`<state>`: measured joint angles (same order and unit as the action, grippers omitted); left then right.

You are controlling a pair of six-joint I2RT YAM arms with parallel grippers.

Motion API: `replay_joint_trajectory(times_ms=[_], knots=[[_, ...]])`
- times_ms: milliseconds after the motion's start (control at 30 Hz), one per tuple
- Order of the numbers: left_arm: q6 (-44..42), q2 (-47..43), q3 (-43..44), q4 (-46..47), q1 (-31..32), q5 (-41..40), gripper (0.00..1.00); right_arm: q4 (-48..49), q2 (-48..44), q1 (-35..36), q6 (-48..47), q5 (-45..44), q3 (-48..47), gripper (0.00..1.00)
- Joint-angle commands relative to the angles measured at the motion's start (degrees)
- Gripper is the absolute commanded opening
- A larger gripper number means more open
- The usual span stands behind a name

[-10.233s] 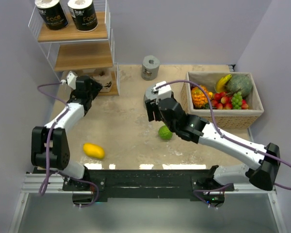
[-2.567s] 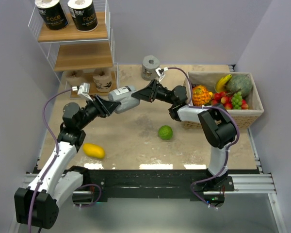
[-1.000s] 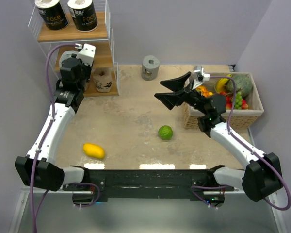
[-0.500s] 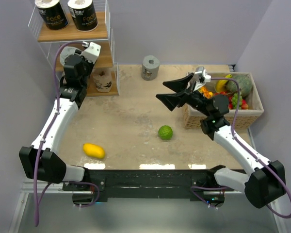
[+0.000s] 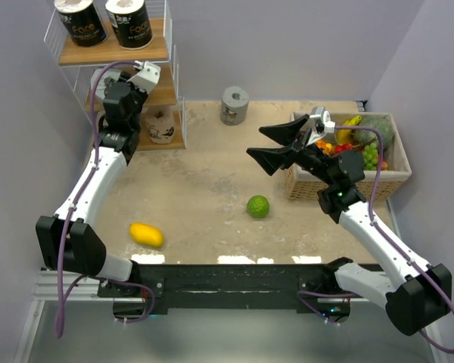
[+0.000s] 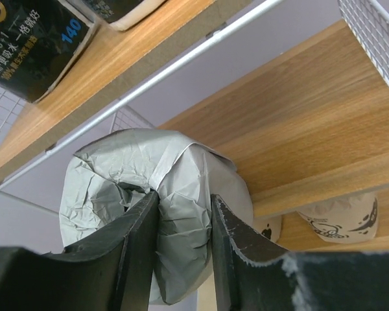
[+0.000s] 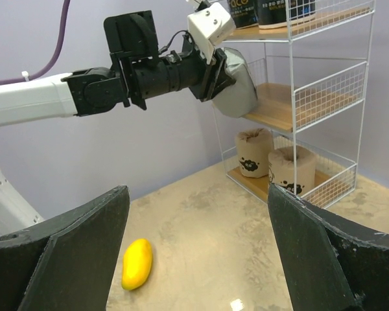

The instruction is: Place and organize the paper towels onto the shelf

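Since the meeting at mid-table, the left gripper (image 6: 185, 208) has carried the grey roll (image 6: 126, 175) up to the shelf (image 5: 132, 92). The right gripper (image 7: 198, 194) has drawn back towards the basket (image 5: 348, 186), jaws wide and empty. The table (image 5: 204, 189) is mottled beige and the walls (image 5: 287, 45) are lilac. The left fingers (image 6: 141, 249) clamp the roll's crumpled wrap. The roll hangs at the middle tier's open front, with its axis tilted and its far end towards the board.
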<state>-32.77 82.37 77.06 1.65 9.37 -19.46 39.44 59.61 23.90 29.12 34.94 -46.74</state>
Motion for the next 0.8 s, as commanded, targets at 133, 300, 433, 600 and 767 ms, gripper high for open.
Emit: replay_joint_trajectory(times_ms=[133, 300, 433, 600, 767], knots=[[-5.19, 1.04, 1.34, 10.82, -1.54, -1.89, 0.34, -3.23, -1.17, 0.09, -2.93, -1.98, -3.44, 0.91], [-5.72, 1.13, 0.38, 13.90, -1.63, -1.37, 0.32, -3.67, -0.99, 0.18, -3.02, -2.24, -4.15, 0.91], [-1.60, -0.36, 0.46, 13.21, -1.63, 1.62, 0.33, -4.28, -0.29, 0.27, -3.02, -2.33, -4.85, 0.91], [0.60, -1.60, 0.37, 11.89, -1.81, 7.06, 0.33, -4.11, -0.73, 0.45, -2.93, -2.77, -4.94, 0.91], [-0.53, 0.16, 0.81, 12.06, -1.89, 7.43, 0.33, -4.99, -1.52, 0.62, -3.54, -2.95, -4.94, 0.91]])
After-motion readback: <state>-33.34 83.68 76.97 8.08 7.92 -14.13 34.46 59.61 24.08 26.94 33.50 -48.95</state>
